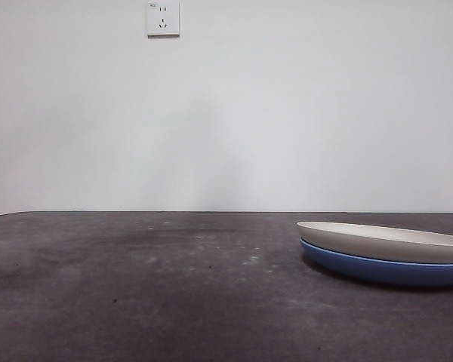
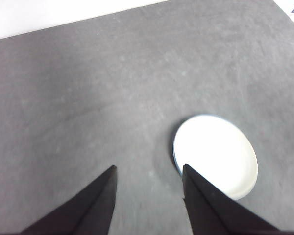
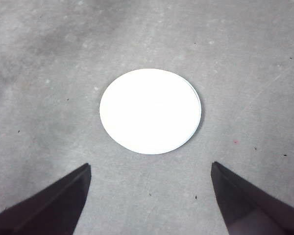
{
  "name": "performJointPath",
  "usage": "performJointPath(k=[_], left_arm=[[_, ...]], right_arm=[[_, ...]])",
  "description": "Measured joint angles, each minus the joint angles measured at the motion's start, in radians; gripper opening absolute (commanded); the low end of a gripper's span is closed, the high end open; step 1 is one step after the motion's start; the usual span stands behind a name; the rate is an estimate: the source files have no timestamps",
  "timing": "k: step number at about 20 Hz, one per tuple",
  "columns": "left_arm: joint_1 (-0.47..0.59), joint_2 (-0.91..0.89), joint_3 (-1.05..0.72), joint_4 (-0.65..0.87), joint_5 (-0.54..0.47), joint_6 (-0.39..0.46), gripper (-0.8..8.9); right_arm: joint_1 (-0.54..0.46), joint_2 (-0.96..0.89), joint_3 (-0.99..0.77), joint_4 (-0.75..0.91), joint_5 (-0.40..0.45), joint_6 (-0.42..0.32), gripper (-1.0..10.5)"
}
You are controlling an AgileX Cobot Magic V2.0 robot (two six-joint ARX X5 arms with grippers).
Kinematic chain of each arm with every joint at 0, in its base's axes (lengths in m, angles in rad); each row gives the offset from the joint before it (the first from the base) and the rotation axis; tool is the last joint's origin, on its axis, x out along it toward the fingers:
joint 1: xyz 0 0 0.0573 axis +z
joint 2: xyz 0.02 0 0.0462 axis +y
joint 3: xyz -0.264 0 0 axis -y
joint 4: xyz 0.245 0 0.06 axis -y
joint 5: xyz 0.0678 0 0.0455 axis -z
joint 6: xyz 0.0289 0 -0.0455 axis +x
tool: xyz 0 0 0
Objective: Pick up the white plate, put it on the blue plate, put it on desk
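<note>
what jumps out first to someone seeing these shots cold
The white plate stacked on the blue plate, at the front view's right edge on the dark desk. From above it glares as a bright disc below the open right gripper. The left gripper, also open, hangs beside it.

Front low, level; wrists high, downward; share white plate (image 1: pixel 385 240).
</note>
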Motion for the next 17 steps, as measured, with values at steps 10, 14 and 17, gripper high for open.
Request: performJointPath(k=[10,14,17], left_arm=[[0.008,-0.504,-0.782,0.289,0.256,0.021,2.19],[0.008,-0.605,-1.030,0.308,0.321,0.042,2.18],[0.008,-0.657,-1.173,0.371,0.447,0.056,2.17]], right_arm=[[0.000,0.000,0.000,0.000,0.000,0.001,3.9],[0.000,0.000,0.000,-0.002,0.000,0.019,3.9],[0.000,0.000,-0.001,-0.019,0.000,0.024,3.9]])
